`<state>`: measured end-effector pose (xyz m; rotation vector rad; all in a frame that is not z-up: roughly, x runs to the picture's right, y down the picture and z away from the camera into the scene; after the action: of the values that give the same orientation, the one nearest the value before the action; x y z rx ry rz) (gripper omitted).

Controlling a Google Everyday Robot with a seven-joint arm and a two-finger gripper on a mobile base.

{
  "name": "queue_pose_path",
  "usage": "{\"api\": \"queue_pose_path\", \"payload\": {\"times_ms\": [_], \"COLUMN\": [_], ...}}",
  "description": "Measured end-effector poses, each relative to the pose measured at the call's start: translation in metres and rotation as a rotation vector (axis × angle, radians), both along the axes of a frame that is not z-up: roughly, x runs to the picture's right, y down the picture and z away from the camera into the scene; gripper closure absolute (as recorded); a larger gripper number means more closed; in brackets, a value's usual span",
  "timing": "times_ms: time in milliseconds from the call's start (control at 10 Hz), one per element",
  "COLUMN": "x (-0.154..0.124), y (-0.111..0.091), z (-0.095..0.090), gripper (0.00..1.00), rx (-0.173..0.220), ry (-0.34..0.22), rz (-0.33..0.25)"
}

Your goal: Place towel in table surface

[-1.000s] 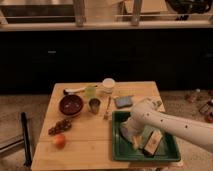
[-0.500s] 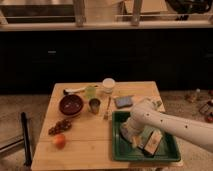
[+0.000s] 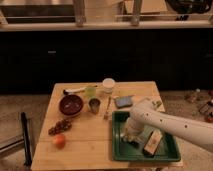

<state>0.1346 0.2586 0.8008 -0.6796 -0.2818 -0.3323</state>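
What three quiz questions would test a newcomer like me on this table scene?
1. True or false: the gripper is low over the green tray.
2. Which lies inside the tray? A) orange B) tan block C) grapes
3. What colour is the pad lying on the table surface just beyond the tray?
Key: 1 true; 2 B; 3 blue.

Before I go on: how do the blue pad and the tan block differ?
The blue pad lies on the table surface, just beyond the green tray. The tan block lies inside that tray. The pad looks flat and thin, the block thicker and longer. The gripper is low over the tray's left part, right beside the block and apart from the pad. Both are small and roughly rectangular.
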Motion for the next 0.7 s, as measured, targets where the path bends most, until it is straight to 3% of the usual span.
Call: {"api": "queue_pose_path", "payload": {"times_ms": [100,700], "x": [-0.001,-0.010], "y": [0.000,-0.011], "z": [-0.001,-0.016], "gripper": [0.99,1.00], "rx": [-0.002,0.011], "ry": [-0.003,-0.021], "rz": [-0.005,-0.022]}}
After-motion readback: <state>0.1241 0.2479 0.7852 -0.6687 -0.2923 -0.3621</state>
